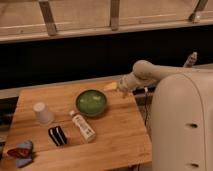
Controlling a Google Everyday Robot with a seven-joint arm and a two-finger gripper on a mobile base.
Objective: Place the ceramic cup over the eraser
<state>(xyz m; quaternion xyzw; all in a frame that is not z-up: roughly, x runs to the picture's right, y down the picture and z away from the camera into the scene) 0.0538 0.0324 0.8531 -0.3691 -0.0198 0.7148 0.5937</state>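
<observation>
The ceramic cup [43,113] is small, white and tapered. It stands upside down near the left side of the wooden table [120,140]. The eraser [57,135], a black block with white stripes, lies just in front and to the right of the cup, apart from it. My gripper [114,86] hangs at the end of the white arm [150,72] over the table's far edge. It is behind and to the right of the green bowl, far from both cup and eraser.
A green bowl [91,102] sits mid-table at the back. A slim white labelled bottle [83,126] lies right of the eraser. Blue-and-red flat pieces [20,152] lie at the front left corner. My white body [182,122] fills the right side.
</observation>
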